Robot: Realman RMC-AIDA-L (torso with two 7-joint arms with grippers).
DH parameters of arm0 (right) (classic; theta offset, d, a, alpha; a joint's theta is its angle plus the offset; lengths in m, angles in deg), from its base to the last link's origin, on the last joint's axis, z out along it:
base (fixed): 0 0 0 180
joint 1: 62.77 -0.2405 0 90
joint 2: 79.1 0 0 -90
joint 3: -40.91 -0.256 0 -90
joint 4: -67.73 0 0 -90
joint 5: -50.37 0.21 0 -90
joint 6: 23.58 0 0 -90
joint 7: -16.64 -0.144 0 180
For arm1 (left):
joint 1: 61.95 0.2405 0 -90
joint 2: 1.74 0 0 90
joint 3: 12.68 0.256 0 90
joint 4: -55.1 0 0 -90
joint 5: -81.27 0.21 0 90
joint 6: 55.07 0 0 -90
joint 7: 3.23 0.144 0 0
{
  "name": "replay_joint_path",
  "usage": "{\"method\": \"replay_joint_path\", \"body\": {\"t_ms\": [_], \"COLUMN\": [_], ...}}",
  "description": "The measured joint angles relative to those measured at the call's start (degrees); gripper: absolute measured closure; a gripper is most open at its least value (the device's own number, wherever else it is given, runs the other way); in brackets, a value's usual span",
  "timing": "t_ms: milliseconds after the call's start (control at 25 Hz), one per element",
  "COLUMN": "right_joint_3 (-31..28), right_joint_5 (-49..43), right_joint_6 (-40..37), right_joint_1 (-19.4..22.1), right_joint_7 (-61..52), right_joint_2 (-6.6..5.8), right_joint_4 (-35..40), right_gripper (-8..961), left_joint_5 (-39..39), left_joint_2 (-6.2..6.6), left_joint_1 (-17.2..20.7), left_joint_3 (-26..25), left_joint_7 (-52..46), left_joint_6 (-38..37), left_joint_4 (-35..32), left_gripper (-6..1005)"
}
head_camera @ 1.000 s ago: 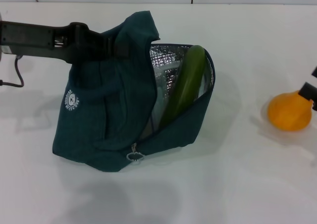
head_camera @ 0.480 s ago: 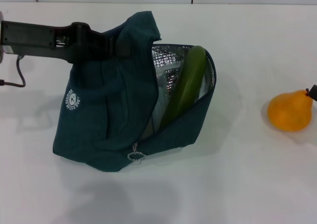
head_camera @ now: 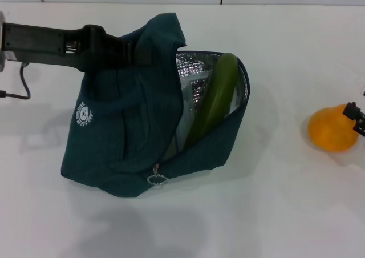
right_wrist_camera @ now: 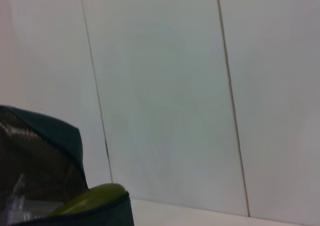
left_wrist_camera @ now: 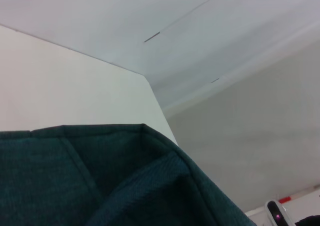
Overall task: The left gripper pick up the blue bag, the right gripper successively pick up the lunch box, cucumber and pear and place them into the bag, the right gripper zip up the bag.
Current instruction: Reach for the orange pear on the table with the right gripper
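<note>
The blue bag (head_camera: 125, 132) hangs open toward the right, showing its silver lining. My left gripper (head_camera: 128, 52) reaches in from the left and is shut on the bag's upper fabric near the handles, holding it up. The cucumber (head_camera: 215, 98) leans inside the bag with its tip sticking out of the opening. The pear (head_camera: 329, 128) lies on the table at the far right. Only a small black part of my right gripper (head_camera: 356, 119) shows at the right edge, against the pear's right side. The lunch box is not visible. The bag's fabric (left_wrist_camera: 100, 181) shows in the lower part of the left wrist view. The right wrist view shows the bag's rim (right_wrist_camera: 55, 131) and the cucumber tip (right_wrist_camera: 90, 198).
The white table (head_camera: 274, 212) spreads around the bag, with a wall behind it. The metal zip pull (head_camera: 155, 180) hangs at the bag's lower front edge. A black cable (head_camera: 17, 89) trails from the left arm at the left edge.
The black part of my right gripper has moved down along the pear's right side. The pear has barely shifted. The bag, cucumber and left arm hold still.
</note>
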Motion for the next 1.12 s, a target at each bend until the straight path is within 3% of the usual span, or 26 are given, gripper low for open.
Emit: {"method": "replay_joint_path", "body": {"t_ms": [200,440,640,880,1120], "right_joint_3": [0.03,0.01,-0.02,-0.15,-0.94], "right_joint_5": [-0.02,-0.02,0.21,0.39,0.33], "right_joint_6": [1.74,1.81,2.35,2.53,3.08], "right_joint_1": [-0.18,-0.21,-0.19,-0.19,-0.19], "right_joint_7": [1.14,1.91,1.94,1.97,2.01], "right_joint_2": [0.72,0.97,0.97,1.01,1.23], "right_joint_4": [0.19,0.13,0.18,0.29,0.4], "right_gripper": [282,433,662,864,869], "left_joint_5": [0.03,0.04,0.04,0.04,0.03], "left_joint_2": [0.0,0.0,0.0,0.01,0.07], "left_joint_1": [-0.01,-0.01,-0.02,-0.01,-0.01], "left_joint_3": [0.04,0.04,0.07,0.15,0.17], "left_joint_7": [-0.03,-0.17,-0.18,-0.18,-0.18], "left_joint_6": [0.07,0.09,0.09,0.09,0.09], "left_joint_4": [0.08,0.09,0.09,0.09,0.09], "left_gripper": [956,956,955,955,954]}}
